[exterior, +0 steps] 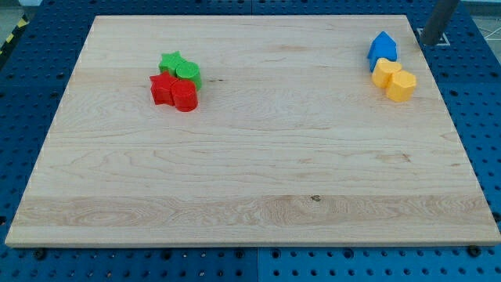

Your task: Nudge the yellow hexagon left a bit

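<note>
- My tip does not show anywhere over the board, it sits off to the right of the blocks; I carry no fingers, only a rod, and it is in view.
- At the view's top right corner my dark upright rod reaches down low over the blue perforated table point(23, 94), just off the light wooden board point(250, 164).
- The yellow hexagon block point(401, 84) lies near the board's right edge, toward the view's top right.
- Touching it on the view's left and a little higher is a second yellow block point(383, 72), its shape hard to make out.
- A blue block point(383, 48), roughly house-shaped with a pointed top, sits just above that second yellow block, touching it.
- Well apart, toward the view's upper left, a cluster of four blocks huddles together.
- In that cluster: a green star-shaped block point(171, 62) and a green round block point(189, 73) side by side at the top.
- Just below them, a red star-shaped block point(162, 88) and a red round block point(185, 96), pressed against each other and the green pair.
</note>
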You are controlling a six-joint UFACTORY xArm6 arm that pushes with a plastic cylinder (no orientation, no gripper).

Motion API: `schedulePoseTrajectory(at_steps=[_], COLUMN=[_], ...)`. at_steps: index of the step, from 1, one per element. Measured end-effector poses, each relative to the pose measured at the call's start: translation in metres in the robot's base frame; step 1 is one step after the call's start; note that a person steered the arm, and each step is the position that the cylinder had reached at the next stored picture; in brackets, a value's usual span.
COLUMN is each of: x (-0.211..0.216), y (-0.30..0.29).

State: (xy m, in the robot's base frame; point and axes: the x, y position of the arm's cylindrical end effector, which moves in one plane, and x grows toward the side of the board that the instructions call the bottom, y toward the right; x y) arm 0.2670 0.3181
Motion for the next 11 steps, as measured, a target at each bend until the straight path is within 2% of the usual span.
schedulePoseTrajectory(at_steps=[5,8,11], x=[0.0,0.002,0.077], y=[0.027,0.021,0.001])
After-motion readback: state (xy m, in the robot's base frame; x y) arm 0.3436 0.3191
